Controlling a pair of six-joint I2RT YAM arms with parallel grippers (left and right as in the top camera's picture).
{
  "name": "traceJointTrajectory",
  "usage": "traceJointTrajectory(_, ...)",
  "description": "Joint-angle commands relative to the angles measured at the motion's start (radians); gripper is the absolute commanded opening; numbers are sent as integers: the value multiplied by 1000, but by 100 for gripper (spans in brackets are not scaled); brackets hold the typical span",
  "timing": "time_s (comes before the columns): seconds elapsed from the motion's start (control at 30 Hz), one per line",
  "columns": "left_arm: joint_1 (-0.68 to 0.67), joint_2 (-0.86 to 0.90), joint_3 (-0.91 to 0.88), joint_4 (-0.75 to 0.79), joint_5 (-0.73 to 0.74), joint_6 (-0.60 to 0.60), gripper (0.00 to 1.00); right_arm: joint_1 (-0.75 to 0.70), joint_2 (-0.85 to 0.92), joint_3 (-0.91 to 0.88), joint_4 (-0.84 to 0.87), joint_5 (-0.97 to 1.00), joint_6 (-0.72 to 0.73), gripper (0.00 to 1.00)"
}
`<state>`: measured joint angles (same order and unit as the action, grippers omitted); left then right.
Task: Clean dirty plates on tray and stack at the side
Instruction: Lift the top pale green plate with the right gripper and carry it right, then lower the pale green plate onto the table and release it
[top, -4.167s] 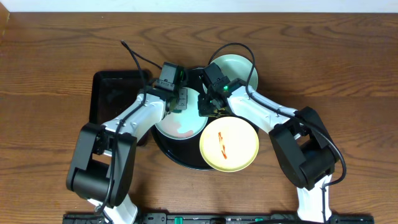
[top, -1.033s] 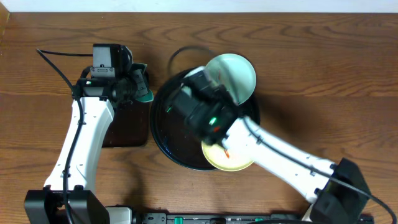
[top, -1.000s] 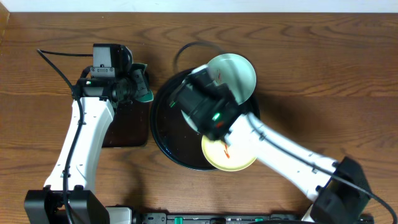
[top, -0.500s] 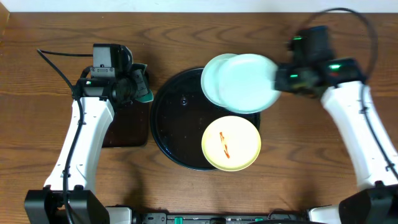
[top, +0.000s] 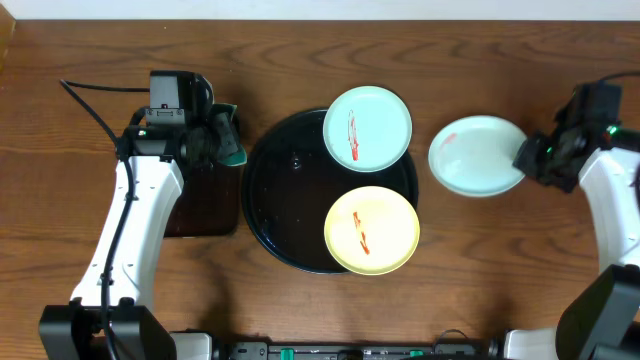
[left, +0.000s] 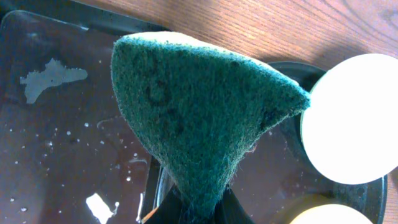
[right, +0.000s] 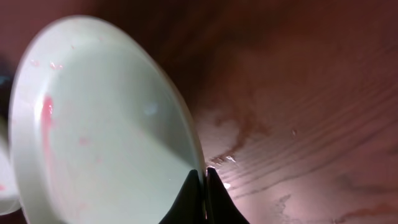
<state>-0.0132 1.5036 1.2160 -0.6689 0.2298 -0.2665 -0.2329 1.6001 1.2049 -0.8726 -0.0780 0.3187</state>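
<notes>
Brown wood tabletop (top: 500, 80) fills the frame, with a round black tray (top: 280, 200) at centre carrying a mint plate (top: 367, 126) and a yellow plate (top: 371, 230), both smeared red. At right, the right gripper (right: 200, 180) pinches only the rim of another mint plate (right: 106, 124), tilted over bare wood. That thin hold could slip and drop it. The left gripper (left: 199, 208), upper left, is clamped on a green sponge (left: 193, 118).
</notes>
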Motion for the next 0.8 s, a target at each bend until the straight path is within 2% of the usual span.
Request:
traceJointTrajectory(0.0,2,6,-10,-2,-6,-13,7,-2,-3,-115,91,18,3,1)
traceJointTrajectory(0.2,2,6,-10,-4,-6,-13,7,-2,-3,-237,239,37,3,1)
traceJointTrajectory(0.3,2,6,-10,-4,-6,-12,7,-2,-3,-238,241,47,2,22)
traceJointTrajectory(0.43,2,6,-10,-4,-6,-12,7,-1,-5,-196,183,1,1,35)
traceJointTrajectory(0.6,2,6,-10,-4,-6,-12,8,9,-5,-92,70,-188,-58,37)
traceJointTrajectory(0.77,2,6,-10,-5,-6,-13,7,109,-2,-76,102,-311,-115,38)
